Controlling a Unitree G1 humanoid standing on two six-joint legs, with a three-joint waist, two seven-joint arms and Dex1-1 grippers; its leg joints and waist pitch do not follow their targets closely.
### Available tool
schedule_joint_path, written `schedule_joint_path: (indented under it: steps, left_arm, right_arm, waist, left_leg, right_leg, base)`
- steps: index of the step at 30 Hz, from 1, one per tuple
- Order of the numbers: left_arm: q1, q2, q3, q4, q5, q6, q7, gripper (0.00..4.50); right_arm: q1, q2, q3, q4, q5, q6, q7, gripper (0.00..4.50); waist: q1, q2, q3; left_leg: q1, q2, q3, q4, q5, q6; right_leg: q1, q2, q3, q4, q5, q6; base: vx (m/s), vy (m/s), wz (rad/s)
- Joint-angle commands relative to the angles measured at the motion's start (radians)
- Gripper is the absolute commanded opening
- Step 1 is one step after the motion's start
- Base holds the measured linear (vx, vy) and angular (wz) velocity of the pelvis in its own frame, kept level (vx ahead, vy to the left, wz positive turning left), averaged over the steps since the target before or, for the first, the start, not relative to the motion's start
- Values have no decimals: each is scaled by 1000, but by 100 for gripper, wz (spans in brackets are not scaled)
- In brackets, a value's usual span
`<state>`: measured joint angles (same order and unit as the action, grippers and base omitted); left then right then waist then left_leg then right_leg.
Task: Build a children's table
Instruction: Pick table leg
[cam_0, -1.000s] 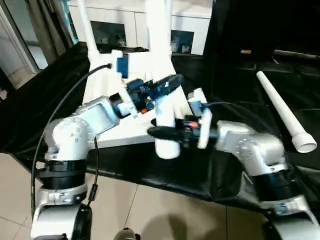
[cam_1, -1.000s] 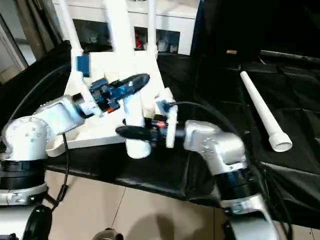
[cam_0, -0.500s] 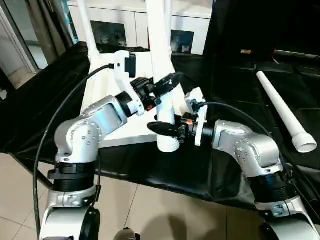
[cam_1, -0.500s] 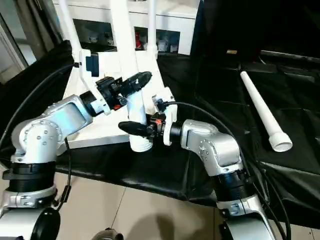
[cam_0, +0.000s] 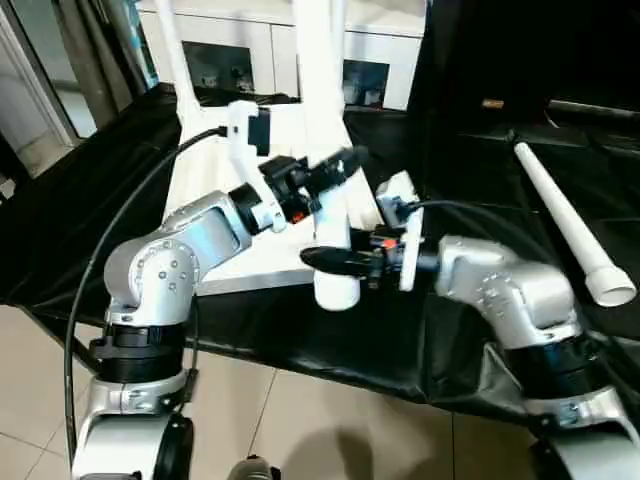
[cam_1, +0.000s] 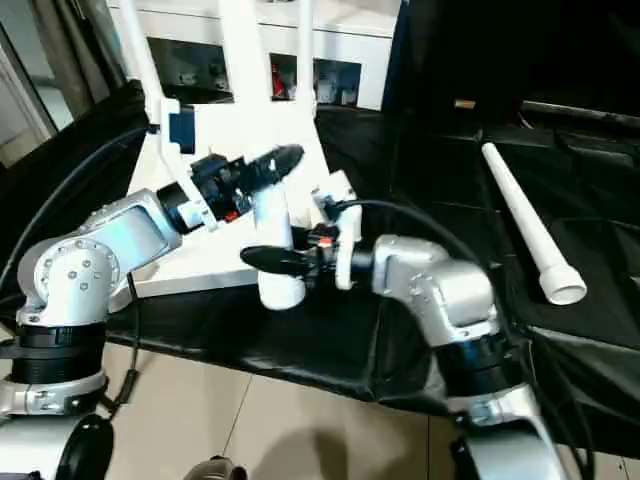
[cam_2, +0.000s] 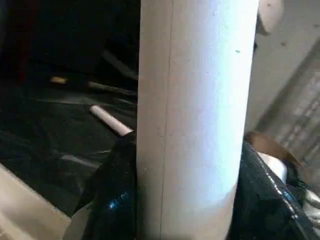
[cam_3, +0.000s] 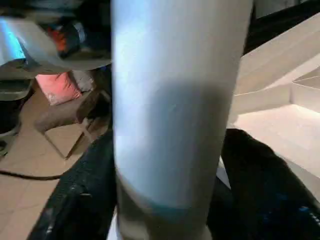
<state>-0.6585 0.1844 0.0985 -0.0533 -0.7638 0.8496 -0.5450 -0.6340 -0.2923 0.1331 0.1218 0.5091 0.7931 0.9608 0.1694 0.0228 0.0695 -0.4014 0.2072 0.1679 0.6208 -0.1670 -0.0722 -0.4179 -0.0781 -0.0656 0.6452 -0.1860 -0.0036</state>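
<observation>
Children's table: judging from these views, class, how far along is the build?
Done: the upturned tabletop already has legs standing at its far side, such as this far leg. In hand: a near leg stands upright, with the left gripper and right gripper around it. Left: the spare leg lies on the black cloth, unfitted.

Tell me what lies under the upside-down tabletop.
The tabletop rests on black sheeting that covers the work surface and drapes over its front edge. Whatever the sheeting covers is hidden, as is the tabletop's downward face.
</observation>
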Motion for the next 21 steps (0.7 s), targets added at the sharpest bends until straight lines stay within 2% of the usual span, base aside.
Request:
schedule_joint_path:
  steps: [1,10,15,21]
  left_arm:
    - [3,10,-19,-27,-23,14,-34,188]
    - [10,25,-42,-52,-40,31,-83,188]
    - [10,31,-52,-57,-41,34,-98,188]
    - [3,33,-48,-56,-47,36,-100,188]
  right_arm:
    - [-20,-15,-1,14,12,20,18,310]
    - [-39,-54,37,39,30,62,114,310]
    - [-41,-56,53,51,29,79,132,310]
    - [-51,-53,46,73,34,91,129,250]
  waist:
    - [1,-15,-85]
    - [2,-18,-86]
    - [3,-19,-86]
    - [4,-19,-87]
  left_leg:
    - [17,14,-4,-75,-160,-33]
    - [16,14,-2,-72,-143,-27]
    - [17,14,-2,-73,-147,-30]
    - [17,14,-3,-72,-146,-32]
  right_leg:
    - [56,-57,42,-80,-222,-133]
    - [57,-57,42,-76,-195,-151]
    - [56,-58,42,-78,-206,-146]
    - [56,-57,42,-77,-204,-146]
  base:
    - [0,0,0]
    - [0,0,0]
    - [0,0,0]
    - [0,0,0]
